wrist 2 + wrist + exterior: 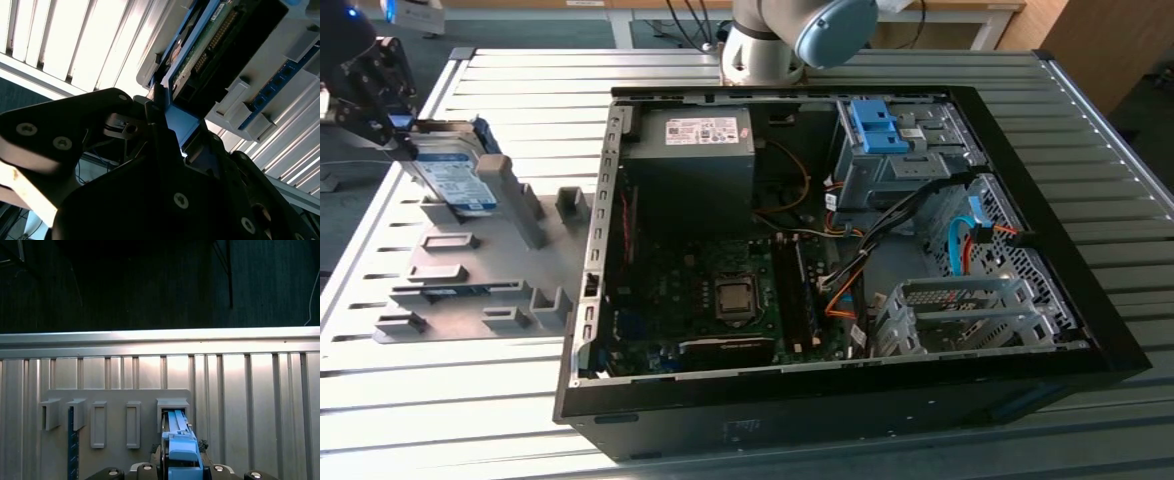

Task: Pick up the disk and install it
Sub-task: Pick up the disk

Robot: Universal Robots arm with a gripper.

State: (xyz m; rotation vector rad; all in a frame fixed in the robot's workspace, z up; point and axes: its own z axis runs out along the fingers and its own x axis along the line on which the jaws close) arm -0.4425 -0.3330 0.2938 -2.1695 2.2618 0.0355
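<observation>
Exterior view: the end effector [400, 138] is clenched on the top edge of the disk [454, 180]. The disk stands upright over the grey fixture [500, 265] on the slatted tabletop [454, 400], just beside the open computer case [854, 425].

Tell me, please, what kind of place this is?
Probably a robotics lab bench for computer assembly: an open computer case lies on a slatted metal table, beside a grey fixture plate, and the gripper grips the disk.
</observation>
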